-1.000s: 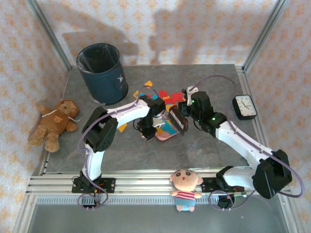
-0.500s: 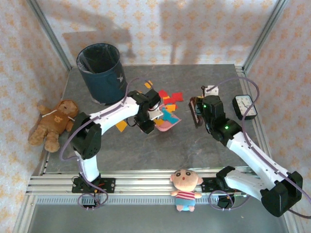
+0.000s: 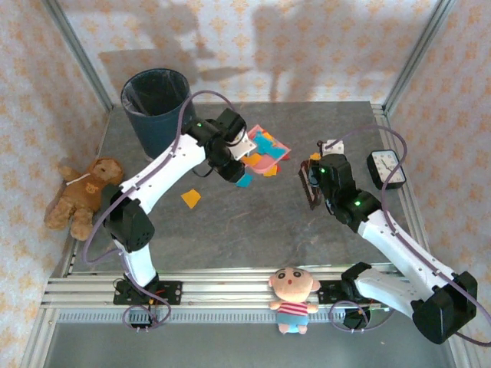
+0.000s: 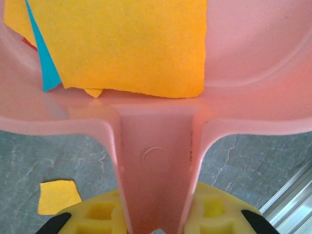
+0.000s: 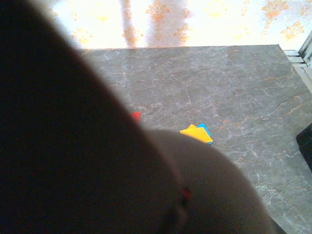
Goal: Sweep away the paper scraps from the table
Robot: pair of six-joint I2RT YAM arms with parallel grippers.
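My left gripper (image 3: 232, 156) is shut on the handle of a pink dustpan (image 3: 270, 143), which it holds raised over the back middle of the table (image 3: 253, 230). Paper scraps (image 3: 265, 144) lie in the pan. In the left wrist view the handle (image 4: 155, 161) runs between my yellow pads (image 4: 97, 214), and an orange scrap (image 4: 126, 44) and a blue one (image 4: 46, 73) rest in the pan. Loose scraps lie on the table: orange (image 3: 190, 198), blue (image 3: 244, 180), yellow (image 5: 197, 133). My right gripper (image 3: 321, 178) is shut on a dark brush (image 3: 309, 185), to the right of the pan.
A dark blue bin (image 3: 161, 107) stands at the back left, just left of the raised pan. A clock (image 3: 385, 167) lies by the right rail. A teddy bear (image 3: 84, 195) sits off the left edge and a doll (image 3: 291, 299) on the front rail.
My left arm has lifted the dustpan with its scraps off the table and carried it back, nearer the bin. My right arm has drawn the brush away to the right.
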